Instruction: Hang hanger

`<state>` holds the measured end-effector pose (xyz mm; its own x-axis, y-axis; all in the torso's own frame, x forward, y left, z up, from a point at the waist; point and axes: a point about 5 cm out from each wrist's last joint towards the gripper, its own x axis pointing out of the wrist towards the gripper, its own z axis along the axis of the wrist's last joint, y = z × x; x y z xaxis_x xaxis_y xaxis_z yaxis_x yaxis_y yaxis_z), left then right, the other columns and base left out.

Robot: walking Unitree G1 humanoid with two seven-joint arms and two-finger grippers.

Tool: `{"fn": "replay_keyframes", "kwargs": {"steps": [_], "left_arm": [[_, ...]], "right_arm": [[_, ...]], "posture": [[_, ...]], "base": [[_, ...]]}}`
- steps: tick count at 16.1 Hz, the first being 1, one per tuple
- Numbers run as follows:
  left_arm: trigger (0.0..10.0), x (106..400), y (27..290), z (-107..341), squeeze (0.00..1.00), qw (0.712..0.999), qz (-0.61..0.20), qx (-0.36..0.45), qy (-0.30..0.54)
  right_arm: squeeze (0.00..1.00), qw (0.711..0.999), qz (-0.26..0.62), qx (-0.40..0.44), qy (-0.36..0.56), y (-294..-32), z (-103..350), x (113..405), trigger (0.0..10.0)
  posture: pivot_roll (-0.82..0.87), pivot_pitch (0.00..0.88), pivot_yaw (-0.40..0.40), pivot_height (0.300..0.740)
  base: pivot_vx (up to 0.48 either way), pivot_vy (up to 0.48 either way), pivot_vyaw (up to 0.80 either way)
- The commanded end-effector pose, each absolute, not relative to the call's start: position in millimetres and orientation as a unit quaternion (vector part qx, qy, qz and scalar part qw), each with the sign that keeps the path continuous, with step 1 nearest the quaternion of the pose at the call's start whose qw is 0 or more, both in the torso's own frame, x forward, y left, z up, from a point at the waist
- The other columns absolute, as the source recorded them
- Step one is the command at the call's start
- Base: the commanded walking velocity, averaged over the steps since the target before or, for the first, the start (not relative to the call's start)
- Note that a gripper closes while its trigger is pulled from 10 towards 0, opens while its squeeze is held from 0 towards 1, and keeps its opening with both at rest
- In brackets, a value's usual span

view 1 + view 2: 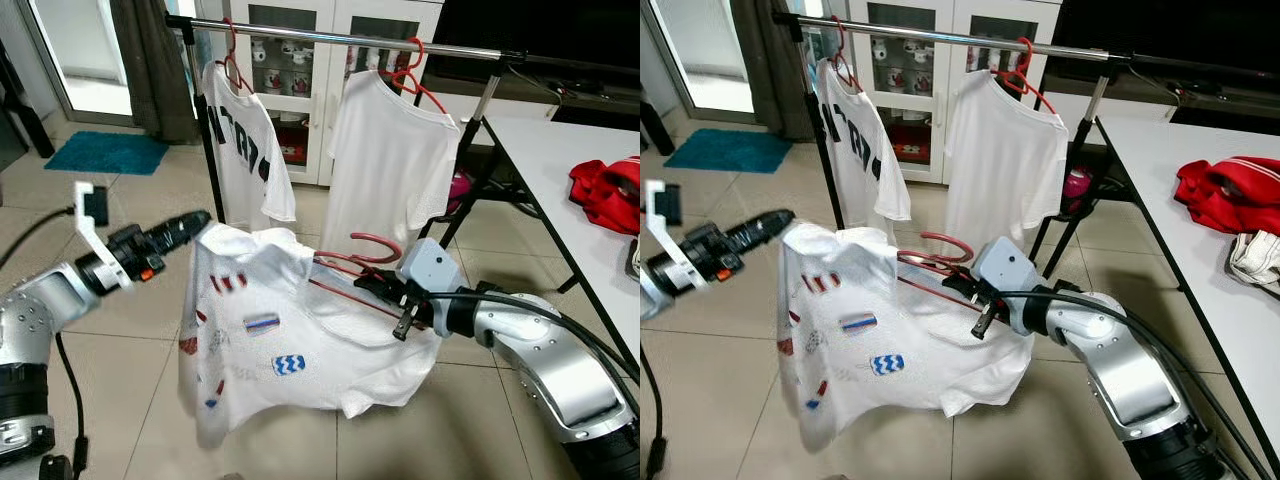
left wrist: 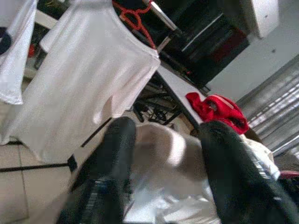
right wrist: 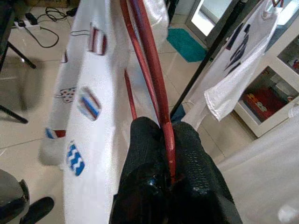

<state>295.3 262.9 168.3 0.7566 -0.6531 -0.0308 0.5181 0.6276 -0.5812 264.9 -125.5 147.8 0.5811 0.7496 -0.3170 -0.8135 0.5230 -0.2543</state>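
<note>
tiled floor [image 1: 120, 200] ran under a metal clothes rail [image 1: 330, 37], where two white shirts already hung on red hangers in front of a glass-fronted cabinet. a white bench [image 1: 570, 190] stood to the robot's right with a red garment [image 1: 608, 192] on it.

the red hanger [image 1: 360, 262] sat low, well below the rail, threaded into a white patterned shirt [image 1: 275, 335]. the right pincer [image 1: 398, 298] was clenched on the hanger's wire just under the hook, as the right wrist view made plain. the left pincer [image 1: 190, 226] was open at the shirt's far shoulder, its fingers [image 2: 112, 158] wide apart, not clamped on the cloth.

the hanger appeared not yet hung. to do it well, the right arm would likely need to lift until the hook cleared the rail, with the hook's opening facing the bar, aiming for the bare stretch between the two hung shirts. the left pincer should probably rise in step, so the shirt did not slide off the hanger's arm, and draw away only once the hook was seated.
</note>
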Motion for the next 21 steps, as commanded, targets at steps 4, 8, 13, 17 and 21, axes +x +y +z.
{"fn": "replay_keyframes", "kwargs": {"steps": [4,8,13,17,21], "left_arm": [[0.0,293,260,172,0.0,0.892,-0.336,-0.282,0.111],[0.0,292,257,171,0.0,0.892,-0.341,-0.274,0.112],[0.0,292,254,171,0.0,0.888,-0.351,-0.277,0.106],[0.0,293,251,171,0.0,0.884,-0.356,-0.289,0.096],[0.0,293,256,183,0.0,0.889,-0.35,-0.289,0.054]], "right_arm": [[0.0,0.868,0.452,-0.196,0.062,-124,156,265,10.0],[0.0,0.867,0.453,-0.198,0.064,-123,154,265,10.0],[0.0,0.867,0.452,-0.199,0.066,-124,154,265,10.0],[0.0,0.868,0.45,-0.199,0.066,-124,154,266,10.0],[0.0,0.876,0.43,-0.203,0.086,-130,148,268,10.0]], "posture": [[-0.15,0.0,-0.03,0.74],[-0.15,0.0,-0.029,0.74],[-0.15,0.0,-0.028,0.74],[-0.16,0.0,-0.022,0.74],[-0.16,0.0,-0.025,0.74]], "base": [[0.0,0.0,0.0],[0.0,0.0,0.0],[0.0,0.0,0.0],[0.0,0.0,0.0],[0.0,0.0,0.0]]}}
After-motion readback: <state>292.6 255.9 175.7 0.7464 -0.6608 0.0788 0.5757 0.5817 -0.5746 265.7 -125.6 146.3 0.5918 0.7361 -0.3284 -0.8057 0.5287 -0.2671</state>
